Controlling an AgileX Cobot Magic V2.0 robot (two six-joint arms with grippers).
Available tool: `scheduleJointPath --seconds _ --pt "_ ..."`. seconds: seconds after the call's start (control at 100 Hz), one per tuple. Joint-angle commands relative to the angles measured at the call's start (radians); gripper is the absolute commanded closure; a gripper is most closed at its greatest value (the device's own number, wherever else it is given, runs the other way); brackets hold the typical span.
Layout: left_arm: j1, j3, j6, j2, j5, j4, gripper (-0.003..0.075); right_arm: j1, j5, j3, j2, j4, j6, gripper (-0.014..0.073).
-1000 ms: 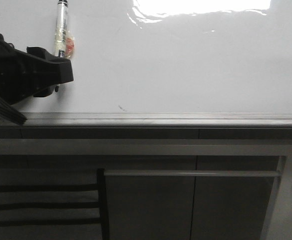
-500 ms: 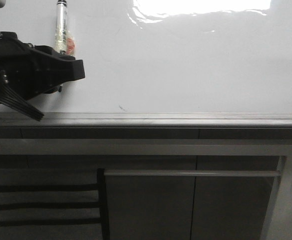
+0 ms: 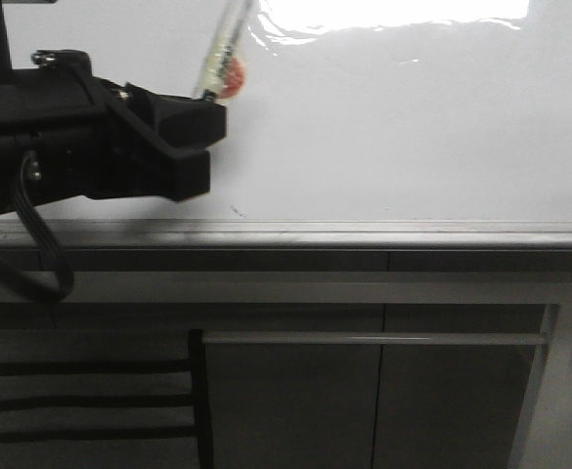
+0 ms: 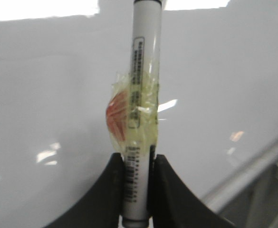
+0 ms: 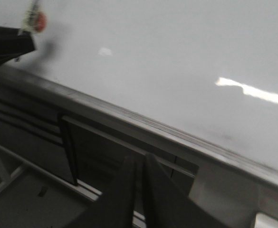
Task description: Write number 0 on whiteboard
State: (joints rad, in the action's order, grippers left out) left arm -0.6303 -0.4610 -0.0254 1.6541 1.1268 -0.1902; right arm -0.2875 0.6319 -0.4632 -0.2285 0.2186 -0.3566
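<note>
While the right end effector (image 5: 138, 190) hangs with its fingers pressed together over the grey cabinet panels (image 3: 383, 391), the left end effector (image 4: 138, 190) clamps a taped marker (image 4: 141, 118) tilted against the glossy whiteboard (image 3: 413, 137), where no drawn number 0 shows, only a faint smudge (image 3: 235, 209)

One whiteboard (image 3: 383, 137), one marker (image 4: 141, 118), one orange tag (image 4: 116, 116) taped to it, one faint smudge (image 3: 237, 210), two cabinet doors (image 3: 290, 401) and two tools (image 4: 138, 190) (image 5: 139, 190) are counted.
</note>
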Motion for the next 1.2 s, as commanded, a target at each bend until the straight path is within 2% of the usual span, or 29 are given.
scheduleJointPath --seconds 0.0,0.06,0.11,0.23,0.45,0.57,0.87,1.06,1.191 --pt "-0.004 -0.022 0.074 -0.054 0.082 -0.217 0.074 -0.079 -0.068 -0.062 -0.043 0.023 -0.11 0.0419" --pt "-0.004 -0.024 0.093 -0.079 0.038 -0.294 0.074 -0.123 -0.072 -0.09 -0.081 0.021 -0.127 0.0295" --pt "-0.004 -0.024 0.093 -0.107 -0.014 -0.324 0.074 -0.158 -0.073 -0.112 -0.117 0.021 -0.154 0.0244" --pt "-0.004 -0.026 0.093 -0.197 -0.165 -0.403 0.074 -0.232 -0.076 -0.163 -0.219 0.021 -0.263 0.0253" --pt "-0.004 -0.026 0.089 -0.372 -0.328 -0.553 0.074 -0.27 -0.1 -0.262 -0.437 0.027 -0.272 0.0256" --pt "-0.004 -0.026 0.088 -0.424 -0.335 -0.556 0.0739 -0.284 -0.108 -0.315 -0.526 0.068 -0.294 0.0256" --pt "-0.004 -0.026 0.057 -0.43 -0.275 -0.557 0.0739 -0.46 -0.189 -0.415 -0.667 0.077 -0.345 0.0256" --pt "-0.004 -0.026 0.055 -0.43 -0.265 -0.557 0.0739 -0.475 -0.269 -0.426 -0.709 0.072 -0.345 0.0256" --pt "-0.004 -0.026 0.055 -0.43 -0.265 -0.557 0.0739 -0.479 -0.265 -0.426 -0.718 0.079 -0.345 0.0256"
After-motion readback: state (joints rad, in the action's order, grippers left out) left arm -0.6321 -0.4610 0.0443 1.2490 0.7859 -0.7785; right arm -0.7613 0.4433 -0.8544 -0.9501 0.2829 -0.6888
